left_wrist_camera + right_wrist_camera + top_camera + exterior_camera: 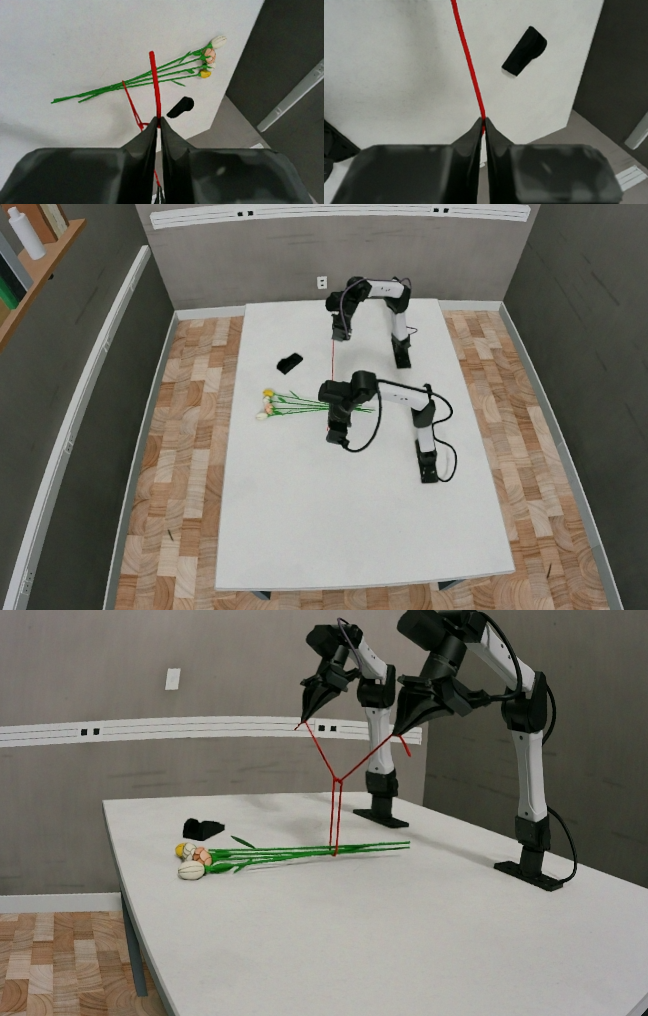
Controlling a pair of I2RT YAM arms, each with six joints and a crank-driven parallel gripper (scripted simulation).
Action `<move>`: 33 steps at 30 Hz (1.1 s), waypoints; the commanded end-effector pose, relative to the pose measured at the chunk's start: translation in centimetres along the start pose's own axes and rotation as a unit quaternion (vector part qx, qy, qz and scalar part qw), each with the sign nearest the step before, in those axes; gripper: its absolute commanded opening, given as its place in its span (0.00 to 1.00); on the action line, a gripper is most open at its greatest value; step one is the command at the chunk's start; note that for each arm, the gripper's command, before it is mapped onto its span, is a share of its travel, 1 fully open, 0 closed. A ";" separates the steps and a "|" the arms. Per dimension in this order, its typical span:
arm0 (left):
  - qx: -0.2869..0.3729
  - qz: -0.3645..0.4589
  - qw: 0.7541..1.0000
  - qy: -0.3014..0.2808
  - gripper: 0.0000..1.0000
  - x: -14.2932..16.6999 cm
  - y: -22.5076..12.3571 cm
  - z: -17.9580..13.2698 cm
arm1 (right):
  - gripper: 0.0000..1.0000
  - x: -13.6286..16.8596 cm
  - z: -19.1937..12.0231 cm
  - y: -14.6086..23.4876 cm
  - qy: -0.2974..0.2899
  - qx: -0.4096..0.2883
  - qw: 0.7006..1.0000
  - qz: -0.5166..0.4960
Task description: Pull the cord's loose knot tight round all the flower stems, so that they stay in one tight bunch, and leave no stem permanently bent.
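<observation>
"Item one, the cord?"

"Red cord (pixel 333 359) (pixel 323 756) (pixel 156 91) (pixel 470 64), knot (pixel 338 780) (pixel 142 125) above the flower stems (pixel 300 408) (pixel 370 847) (pixel 102 89); two strands descend to them, the loop not drawn tight."

"The end effectors?"

"Left end effector (pixel 329 438) (pixel 395 733) (pixel 159 120): raised, tips clamped on cord near one end, short tail protruding. Right end effector (pixel 334 338) (pixel 303 721) (pixel 159 191) (pixel 483 120): likewise, near the other end."

"And the blooms?"

"Yellow, peach and white flower heads (pixel 268 408) (pixel 202 855) (pixel 209 56), side by side; stems lying along the tabletop (pixel 350 514) (pixel 350 930) (pixel 68 36) (pixel 379 55), converging toward the cord. Permanent bending: cannot tell."

"Remaining item?"

"Black object (pixel 290 363) (pixel 202 829) (pixel 181 107) (pixel 524 51), near the heads."
</observation>
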State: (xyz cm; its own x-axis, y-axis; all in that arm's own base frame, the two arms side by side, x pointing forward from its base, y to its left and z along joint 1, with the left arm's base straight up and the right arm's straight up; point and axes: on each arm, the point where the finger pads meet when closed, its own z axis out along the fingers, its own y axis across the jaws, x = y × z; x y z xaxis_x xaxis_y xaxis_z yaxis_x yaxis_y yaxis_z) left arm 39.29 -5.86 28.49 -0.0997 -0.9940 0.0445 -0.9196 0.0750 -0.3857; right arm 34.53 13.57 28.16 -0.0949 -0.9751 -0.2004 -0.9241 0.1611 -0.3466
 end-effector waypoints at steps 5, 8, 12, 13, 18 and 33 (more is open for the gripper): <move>0.012 0.004 1.000 0.000 0.00 -2.3 -0.4 -0.6 | 0.00 2.2 -2.0 -0.3 -0.014 0.021 1.000 -0.001; 0.012 0.004 1.000 0.000 0.00 -2.7 -0.4 -0.6 | 0.00 2.6 -2.0 -0.4 -0.015 0.021 1.000 -0.001; 0.015 0.004 1.000 0.000 0.00 -4.3 -0.4 -0.6 | 0.00 4.2 -2.3 -0.5 -0.017 0.022 1.000 -0.002; 0.015 0.004 1.000 0.000 0.00 -4.8 -0.4 -0.6 | 0.00 4.7 -2.4 -0.4 -0.011 0.020 1.000 -0.001; 0.021 0.003 1.000 -0.001 0.00 -7.1 -0.4 -0.7 | 0.00 6.9 -2.8 -0.6 -0.016 0.022 1.000 -0.003; 0.044 0.001 0.999 -0.006 0.00 -13.6 -0.4 -1.0 | 0.00 13.2 -4.0 -0.4 -0.011 0.012 1.000 -0.002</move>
State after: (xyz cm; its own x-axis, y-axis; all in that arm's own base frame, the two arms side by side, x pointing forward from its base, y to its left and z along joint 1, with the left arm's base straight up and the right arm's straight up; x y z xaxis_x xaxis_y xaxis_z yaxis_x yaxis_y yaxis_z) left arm 40.14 6.11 28.33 -0.0769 -0.9957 0.0520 -0.9007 0.0470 -0.4320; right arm 33.00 1.13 28.46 -0.1218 -0.9698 -0.2111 -0.9186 0.1907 -0.3461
